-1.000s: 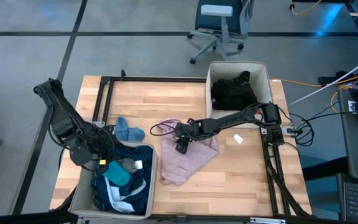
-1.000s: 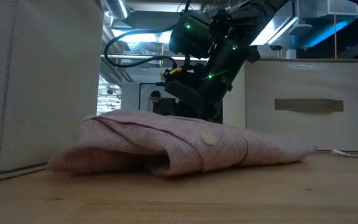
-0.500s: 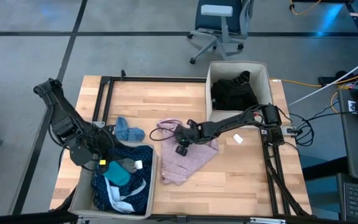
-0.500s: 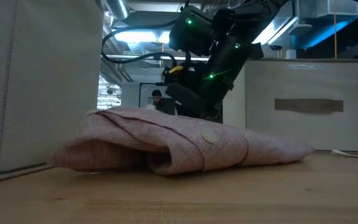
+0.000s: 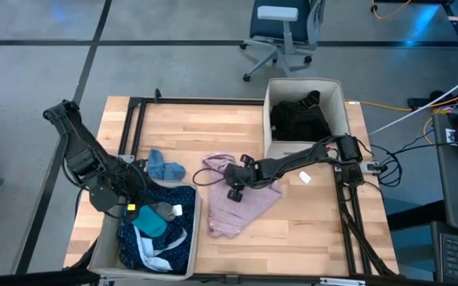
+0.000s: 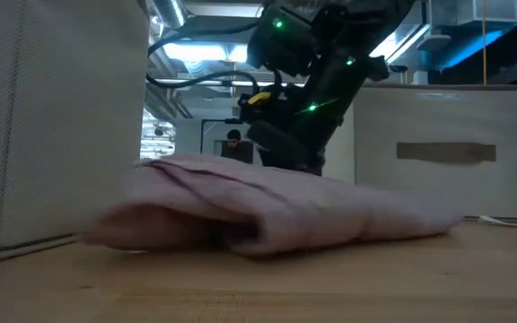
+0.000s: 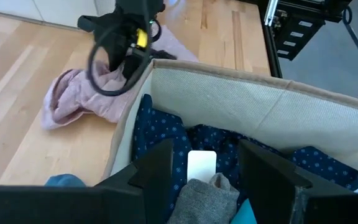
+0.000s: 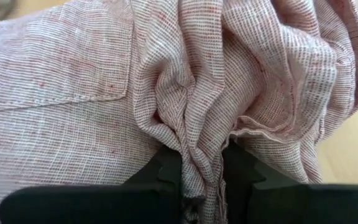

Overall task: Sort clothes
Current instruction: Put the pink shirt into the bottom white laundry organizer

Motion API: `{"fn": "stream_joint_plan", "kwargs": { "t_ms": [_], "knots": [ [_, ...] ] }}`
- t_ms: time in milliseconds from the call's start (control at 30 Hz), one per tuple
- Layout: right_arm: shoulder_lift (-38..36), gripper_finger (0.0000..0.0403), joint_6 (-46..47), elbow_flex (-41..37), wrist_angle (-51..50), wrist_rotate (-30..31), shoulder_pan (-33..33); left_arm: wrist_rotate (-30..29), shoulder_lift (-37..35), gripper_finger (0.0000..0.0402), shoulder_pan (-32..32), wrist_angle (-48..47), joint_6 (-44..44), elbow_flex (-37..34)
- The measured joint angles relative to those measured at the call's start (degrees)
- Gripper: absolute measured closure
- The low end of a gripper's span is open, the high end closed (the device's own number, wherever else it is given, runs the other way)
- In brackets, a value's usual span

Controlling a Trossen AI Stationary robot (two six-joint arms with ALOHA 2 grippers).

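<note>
Right wrist view: my right jaws (image 8: pixel 202 177) are pinching a fold of the pink top (image 8: pixel 166 81), mid-worktop (image 5: pixel 324 214).

I'm clamping that ridge of cloth between both fingers, the garment lying between the two bins. My left jaws (image 7: pixel 202 165) are hanging apart over the near bin (image 7: pixel 241 106), holding nothing. Black pieces (image 5: pixel 299 117) are sitting in the far bin (image 5: pixel 340 94); blue, teal and white items are filling the near one. A small blue piece (image 5: pixel 164 166) is waiting loose beside it. Two garments left, I'd judge.
</note>
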Motion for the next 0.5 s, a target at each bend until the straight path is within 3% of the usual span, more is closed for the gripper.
{"fn": "stream_joint_plan", "kwargs": {
  "t_ms": [500],
  "knots": [
    [-13.0, 0.0337, 0.8, -0.5, -10.4, 6.5, 6.3, 0.0, 0.0, 0.0231, 0.0, 0.0, 2.1, 0.0]
  ]
}}
